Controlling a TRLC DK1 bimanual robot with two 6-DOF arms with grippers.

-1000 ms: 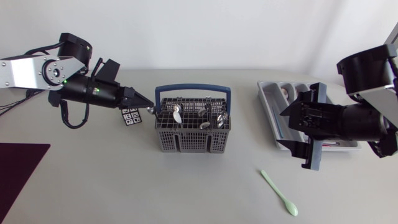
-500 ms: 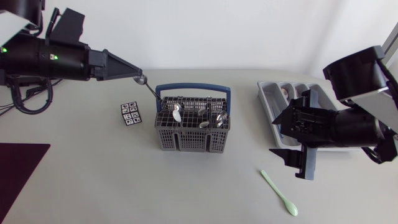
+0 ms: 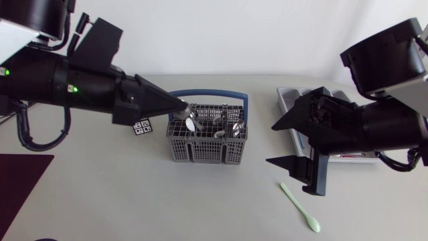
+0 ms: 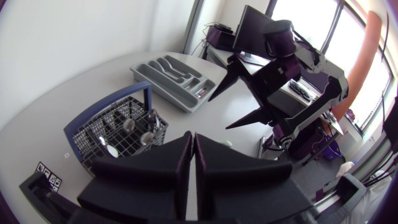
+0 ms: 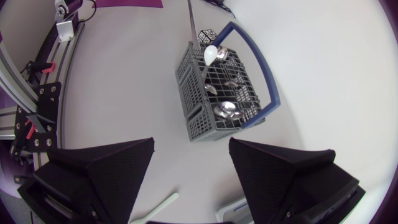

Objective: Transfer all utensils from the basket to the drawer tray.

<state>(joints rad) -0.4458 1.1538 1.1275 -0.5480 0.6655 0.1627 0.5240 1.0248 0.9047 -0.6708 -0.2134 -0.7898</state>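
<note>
Worktop (image 3: 134, 194): pale grey, matte and plain.
Mat (image 3: 20, 187): dark purple, flat at the left edge toward the front.
Basket (image 3: 207, 148): grey wire with a blue handle, stood mid-worktop nearer the rear edge; metal spoons (image 3: 238, 127) rested in its compartments.
Cube (image 3: 140, 125): small and patterned, just beside the basket on the side toward the left edge.
Tray (image 3: 287, 100): grey drawer tray near the rear right corner, partly hidden by the right arm.
Green spoon (image 3: 301, 207): lay flat toward the front edge, right of the middle, apart from basket and tray.
Left pincer (image 3: 180, 105): high over the basket's rear left corner, fingers pressed almost together on the bowl of a hanging spoon (image 5: 212, 55), its handle just above the basket.
Right pincer (image 3: 271, 144): above the worktop between basket and tray, fingers spread wide, holding nothing.
</note>
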